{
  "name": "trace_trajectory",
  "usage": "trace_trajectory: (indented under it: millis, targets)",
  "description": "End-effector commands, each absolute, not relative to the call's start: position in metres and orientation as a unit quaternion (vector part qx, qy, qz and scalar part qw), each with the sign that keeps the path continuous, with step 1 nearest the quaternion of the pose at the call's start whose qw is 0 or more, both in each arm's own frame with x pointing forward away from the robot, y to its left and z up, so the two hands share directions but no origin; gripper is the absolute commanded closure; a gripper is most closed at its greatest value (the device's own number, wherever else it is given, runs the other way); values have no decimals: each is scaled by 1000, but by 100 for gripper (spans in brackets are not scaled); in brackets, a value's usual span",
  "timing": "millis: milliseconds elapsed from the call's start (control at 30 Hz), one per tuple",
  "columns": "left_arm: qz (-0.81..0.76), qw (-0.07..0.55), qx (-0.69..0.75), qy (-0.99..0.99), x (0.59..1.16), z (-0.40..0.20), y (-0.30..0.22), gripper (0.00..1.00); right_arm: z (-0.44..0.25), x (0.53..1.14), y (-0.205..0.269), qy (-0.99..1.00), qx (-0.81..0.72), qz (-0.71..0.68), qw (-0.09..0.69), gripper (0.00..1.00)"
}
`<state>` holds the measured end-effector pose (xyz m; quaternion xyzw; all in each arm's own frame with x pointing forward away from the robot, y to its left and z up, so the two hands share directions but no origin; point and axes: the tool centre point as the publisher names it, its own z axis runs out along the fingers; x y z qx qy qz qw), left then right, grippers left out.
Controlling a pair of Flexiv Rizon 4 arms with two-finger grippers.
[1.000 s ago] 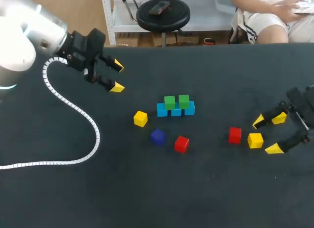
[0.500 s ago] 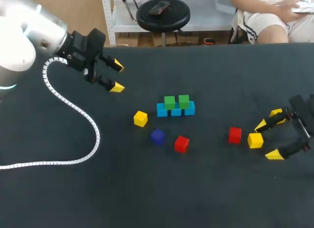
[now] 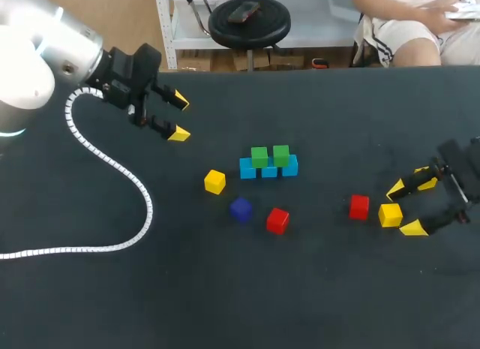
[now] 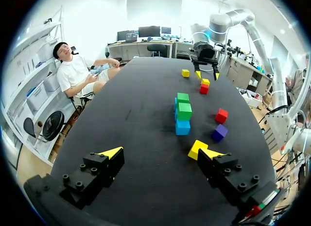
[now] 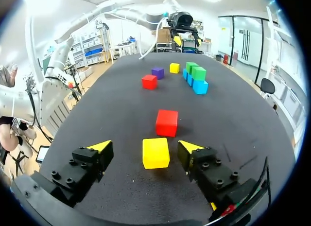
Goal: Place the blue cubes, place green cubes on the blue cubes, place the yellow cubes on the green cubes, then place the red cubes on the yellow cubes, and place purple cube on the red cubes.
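dark tabletop [image 3: 90, 304] from above holds a row of blue cubes [image 3: 268, 169] with two green cubes [image 3: 259, 156] on top. from the left wrist, the left gripper [image 4: 160, 153] gapes empty, a yellow cube [image 4: 196, 149] just beside one finger. from the right wrist, the right gripper [image 5: 144, 147] is spread around a second yellow cube [image 5: 155, 153] without touching it, a red cube [image 5: 166, 122] just ahead.
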<state>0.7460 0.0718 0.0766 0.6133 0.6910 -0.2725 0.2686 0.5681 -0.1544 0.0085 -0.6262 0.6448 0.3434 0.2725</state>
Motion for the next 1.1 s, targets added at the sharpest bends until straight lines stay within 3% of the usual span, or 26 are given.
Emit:
trace_trajectory:
  millis: [33, 133, 233, 300, 533, 700, 800, 1000, 1100]
  targets:
    - [-274, 266, 615, 690, 748, 76, 72, 0, 7, 571, -150, 641, -629, 347, 271, 20]
    - [-274, 266, 615, 690, 748, 76, 72, 0, 7, 571, -147, 638, -632, 348, 267, 17]
    - [-274, 266, 615, 690, 748, 76, 72, 0, 7, 571, -146, 637, -634, 348, 266, 32]
    - [-274, 266, 615, 690, 748, 76, 72, 0, 5, 570, -146, 638, -634, 350, 262, 47]
    - [-274, 266, 615, 690, 748, 76, 72, 0, -1, 565, -150, 644, -628, 354, 256, 45]
    - [-274, 266, 615, 690, 748, 76, 72, 0, -3, 561, -152, 645, -626, 356, 255, 24]
    - [-274, 266, 615, 690, 748, 76, 72, 0, -4, 561, -152, 645, -625, 357, 255, 30]
    - [-274, 266, 615, 690, 748, 76, 72, 0, -3, 561, -153, 645, -625, 355, 259, 51]
    - [-274, 266, 615, 690, 748, 76, 72, 0, -3, 562, -153, 645, -624, 355, 261, 53]
